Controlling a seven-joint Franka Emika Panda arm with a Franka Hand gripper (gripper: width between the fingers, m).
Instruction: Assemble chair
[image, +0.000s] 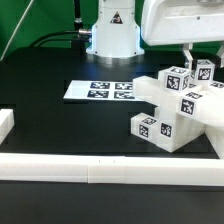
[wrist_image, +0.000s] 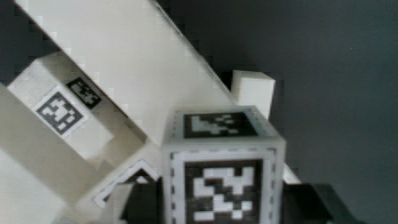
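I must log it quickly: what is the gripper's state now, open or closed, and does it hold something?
Gripper: closed on a tagged white chair part, held between its fingers.

- The chair (image: 172, 108) parts look like matte white plastic, smooth, with paper-like black-and-white tags.
- The surface (image: 50, 75) is black and matt.
- The marker board (image: 98, 90) is flat white, like printed paper.
- The border bars (image: 90, 168) are plain matt white.

Black table (image: 50, 105) carrying marker board (image: 102, 90); beside it white chair pieces (image: 170, 112); border bars (image: 100, 167) nearer the camera.
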